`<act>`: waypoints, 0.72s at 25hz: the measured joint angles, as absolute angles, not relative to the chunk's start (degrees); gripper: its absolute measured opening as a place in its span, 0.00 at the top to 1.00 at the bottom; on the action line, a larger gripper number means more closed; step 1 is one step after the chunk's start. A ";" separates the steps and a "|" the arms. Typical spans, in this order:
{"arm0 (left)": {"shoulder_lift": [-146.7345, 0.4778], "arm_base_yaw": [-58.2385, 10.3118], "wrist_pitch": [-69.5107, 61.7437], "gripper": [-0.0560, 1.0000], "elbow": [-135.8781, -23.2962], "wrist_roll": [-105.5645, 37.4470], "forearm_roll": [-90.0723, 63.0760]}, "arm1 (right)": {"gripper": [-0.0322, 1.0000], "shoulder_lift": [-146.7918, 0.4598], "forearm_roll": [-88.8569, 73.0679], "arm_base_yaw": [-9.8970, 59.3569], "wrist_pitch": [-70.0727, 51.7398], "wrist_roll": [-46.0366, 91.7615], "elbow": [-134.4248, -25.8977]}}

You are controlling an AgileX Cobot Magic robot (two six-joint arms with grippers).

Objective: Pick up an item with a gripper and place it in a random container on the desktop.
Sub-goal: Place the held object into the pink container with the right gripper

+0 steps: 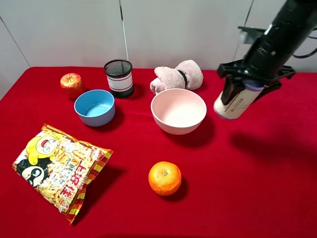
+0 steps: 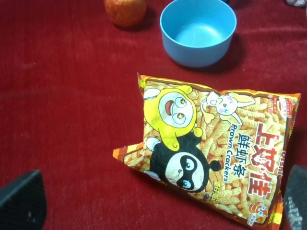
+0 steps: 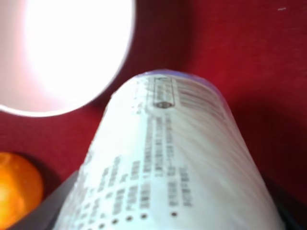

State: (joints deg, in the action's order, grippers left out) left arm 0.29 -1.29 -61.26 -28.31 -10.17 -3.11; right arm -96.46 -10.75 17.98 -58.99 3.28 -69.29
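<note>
My right gripper [image 1: 249, 83] is shut on the item, a cream-white cylinder [image 1: 234, 102] with a purple top. It holds it tilted in the air, to the right of the pale pink bowl [image 1: 178, 111] and above the red desktop [image 1: 247, 188]. In the right wrist view the printed cylinder [image 3: 168, 167] fills the frame, with the pink bowl [image 3: 62, 52] just beyond it. My left gripper [image 2: 158, 203] is open and empty above a snack bag; only its fingertips [image 2: 21, 201] show. It is out of the exterior view.
An orange [image 1: 165, 178] lies in front of the pink bowl. A blue bowl [image 1: 94, 106], a red apple [image 1: 71, 84] and a black mesh cup [image 1: 119, 77] stand at the back left. A rolled pink towel [image 1: 177, 76] lies behind the pink bowl. A prawn cracker bag [image 1: 57, 168] lies front left.
</note>
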 joint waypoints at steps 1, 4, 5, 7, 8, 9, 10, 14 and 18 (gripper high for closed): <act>0.29 -1.29 -61.26 0.00 -28.31 -10.17 -3.11 | 0.52 -96.46 -10.75 19.01 -58.99 2.95 -69.29; 0.29 -1.29 -61.26 0.00 -28.31 -10.17 -3.11 | 0.52 -96.46 -10.64 21.46 -59.73 2.69 -69.83; 0.29 -1.29 -61.26 0.00 -28.31 -10.17 -3.11 | 0.52 -96.46 -10.64 22.16 -60.60 2.48 -70.70; 0.29 -1.29 -61.26 0.00 -28.31 -10.17 -3.11 | 0.52 -96.46 -10.38 23.29 -62.14 2.05 -73.33; 0.29 -1.29 -61.26 0.00 -28.31 -10.17 -3.11 | 0.52 -96.46 -10.21 23.91 -62.70 1.79 -74.54; 0.29 -1.29 -61.26 0.00 -28.31 -10.17 -3.11 | 0.52 -96.46 -9.88 24.57 -63.22 1.43 -76.02; 0.29 -1.29 -61.26 0.00 -28.31 -10.17 -3.11 | 0.52 -96.46 -9.42 25.15 -63.73 1.17 -77.45; 0.29 -1.29 -61.26 0.00 -28.31 -10.17 -3.11 | 0.52 -96.99 -7.87 27.70 -66.65 0.81 -82.47; 0.29 -1.29 -61.26 0.00 -28.31 -10.17 -3.11 | 0.52 -100.30 -7.31 29.06 -68.42 0.58 -86.85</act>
